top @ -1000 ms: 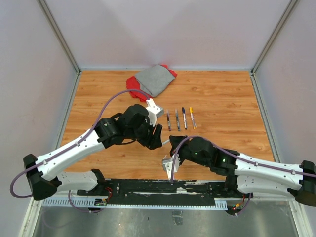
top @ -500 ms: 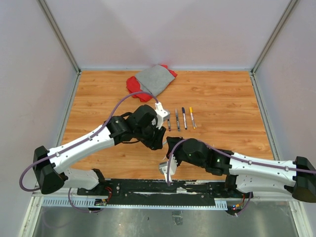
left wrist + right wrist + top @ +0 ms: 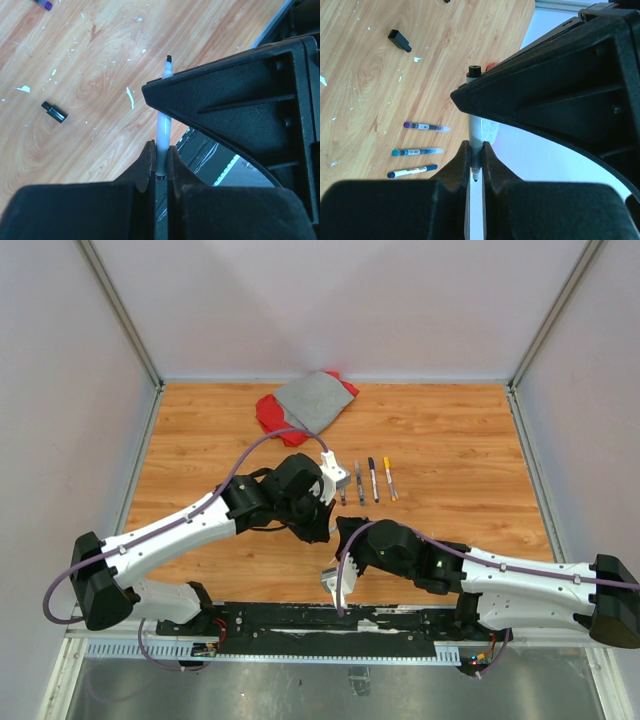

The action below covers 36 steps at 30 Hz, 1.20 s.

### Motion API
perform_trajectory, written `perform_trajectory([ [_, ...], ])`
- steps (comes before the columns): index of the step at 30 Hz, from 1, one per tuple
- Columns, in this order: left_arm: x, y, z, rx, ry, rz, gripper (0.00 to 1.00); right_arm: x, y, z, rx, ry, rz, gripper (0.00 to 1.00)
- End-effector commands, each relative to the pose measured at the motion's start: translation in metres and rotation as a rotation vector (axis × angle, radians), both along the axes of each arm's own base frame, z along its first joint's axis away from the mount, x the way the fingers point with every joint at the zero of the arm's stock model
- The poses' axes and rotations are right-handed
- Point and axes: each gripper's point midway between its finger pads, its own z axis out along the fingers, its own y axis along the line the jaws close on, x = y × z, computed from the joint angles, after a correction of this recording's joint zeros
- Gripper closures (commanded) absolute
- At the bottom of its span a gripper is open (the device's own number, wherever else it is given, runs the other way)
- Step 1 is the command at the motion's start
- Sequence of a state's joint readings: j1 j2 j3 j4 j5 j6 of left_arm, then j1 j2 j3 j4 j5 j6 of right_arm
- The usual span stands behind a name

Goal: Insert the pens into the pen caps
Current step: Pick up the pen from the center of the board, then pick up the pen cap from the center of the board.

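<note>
Since a second ago the left arm has dipped a little near the middle of the worktop (image 3: pixel 450 440). The left gripper (image 3: pixel 159 150), spread back then, is now pressed shut on the held pen (image 3: pixel 161 131), pinching the pale barrel low down with the bare dark nib pointing away. The right gripper (image 3: pixel 476 150) has barely shifted and is clamped thin on a grey barrel. As the two grippers sit almost touching in the overhead view and only one pen is off the wood, I judge both are pinching the same pen from opposite ends. That looks like a handover or regrip, which would free one arm to fetch a cap; this pen is not yet capped. A black cap (image 3: pixel 54 111) lies loose on the wood among white scraps (image 3: pixel 22 89), apart from the grippers. The row of four pens (image 3: pixel 373 480) has not moved; it lies just beyond the grippers, on the far side of centre, and from above I cannot tell whether those are capped. The grey cloth (image 3: pixel 312 400) and red cloth (image 3: pixel 268 412) stay at the far edge, left of the middle. Bare wood runs toward the right edge and the near-left corner, so there is room to swing out sideways. The tight spots are the pen row close ahead and the two wrists crowding each other.
</note>
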<state>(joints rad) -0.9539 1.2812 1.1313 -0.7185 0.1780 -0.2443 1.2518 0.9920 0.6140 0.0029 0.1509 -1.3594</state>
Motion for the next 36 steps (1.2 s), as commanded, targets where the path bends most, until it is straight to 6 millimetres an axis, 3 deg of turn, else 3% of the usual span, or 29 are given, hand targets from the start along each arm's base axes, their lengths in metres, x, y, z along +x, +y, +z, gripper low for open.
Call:
perform_trajectory([
  [1, 0.005, 0.003, 0.004, -0.003, -0.038, 0.022, 0.99, -0.006, 0.011, 0.027, 0.076, -0.041, 0.04, 0.9],
  [3, 0.007, 0.005, 0.004, -0.001, -0.046, 0.036, 0.99, -0.005, 0.01, 0.029, 0.083, -0.046, 0.034, 0.75],
  [8, 0.014, 0.016, 0.008, 0.002, -0.09, 0.098, 0.99, -0.004, 0.004, 0.042, 0.159, -0.045, 0.003, 0.53],
  [15, 0.038, 0.046, 0.027, -0.067, -0.145, 0.254, 1.0, -0.004, -0.005, 0.066, 0.39, 0.045, -0.069, 0.44],
  [21, 0.063, 0.095, 0.07, -0.189, -0.269, 0.474, 1.0, -0.006, -0.009, 0.084, 0.672, 0.277, -0.17, 0.35],
  [25, 0.063, 0.132, 0.108, -0.267, -0.403, 0.627, 1.0, -0.007, -0.005, 0.075, 0.767, 0.436, -0.225, 0.32],
  [29, 0.05, 0.161, 0.143, -0.369, -0.501, 0.722, 0.99, 0.001, 0.006, 0.061, 0.863, 0.565, -0.327, 0.32],
  [36, 0.03, 0.197, 0.155, -0.405, -0.564, 0.812, 0.99, 0.011, 0.045, 0.032, 0.833, 0.87, -0.615, 0.27],
])
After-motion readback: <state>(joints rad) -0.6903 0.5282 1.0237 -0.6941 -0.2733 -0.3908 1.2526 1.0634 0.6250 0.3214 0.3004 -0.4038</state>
